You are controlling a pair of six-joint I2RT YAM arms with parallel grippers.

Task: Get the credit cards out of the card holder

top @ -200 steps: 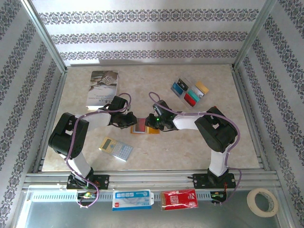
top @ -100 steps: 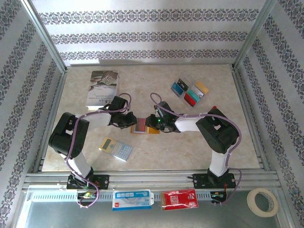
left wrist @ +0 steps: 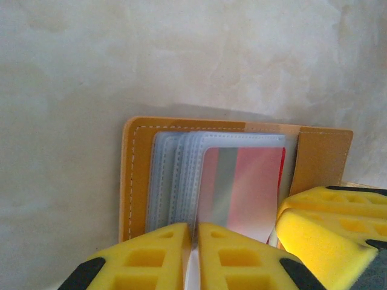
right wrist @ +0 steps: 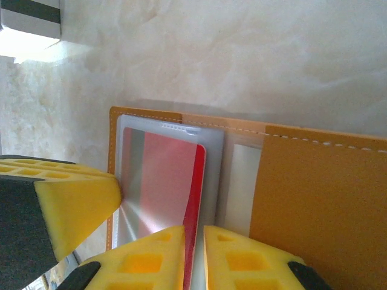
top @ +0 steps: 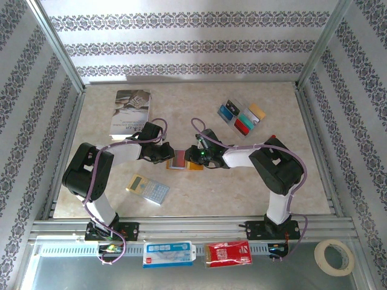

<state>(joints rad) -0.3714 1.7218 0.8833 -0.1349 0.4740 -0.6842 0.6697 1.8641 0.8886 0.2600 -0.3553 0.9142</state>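
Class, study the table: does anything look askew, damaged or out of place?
Nothing damaged or spilled. The card holder lies open and flat with a red card in it; the other cards sit side by side in a clear tray.

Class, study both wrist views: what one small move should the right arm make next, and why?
Probably close the right gripper, to slide the red card out of its clear sleeve. Its fingers are around that card's edge, not yet gripping, while the left gripper clamps the sleeves of the card holder, steadying it.
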